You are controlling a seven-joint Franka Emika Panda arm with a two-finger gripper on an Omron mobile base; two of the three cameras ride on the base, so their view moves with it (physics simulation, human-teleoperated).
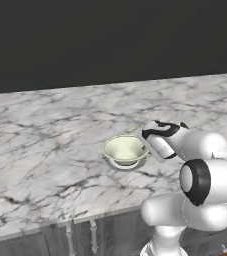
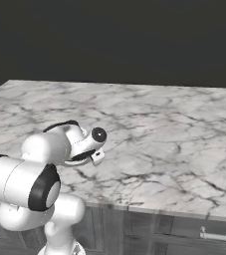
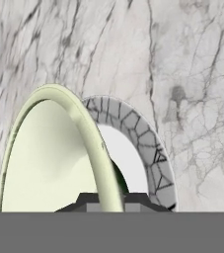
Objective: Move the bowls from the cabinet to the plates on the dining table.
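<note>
Low in the hand view, the pincer (image 3: 111,200) is pinching the flared rim of the small pale cream-green glazed bowl (image 3: 54,158). Just past it, the bowl sits over a flat round grey-white plate (image 3: 150,148) with a crackled rim. Beyond spreads the white marble-look worktop (image 1: 45,135), bowl (image 1: 125,149) at centre frame.

Cream-green bowl (image 1: 124,149), grey-veined white table (image 1: 45,150)
</note>
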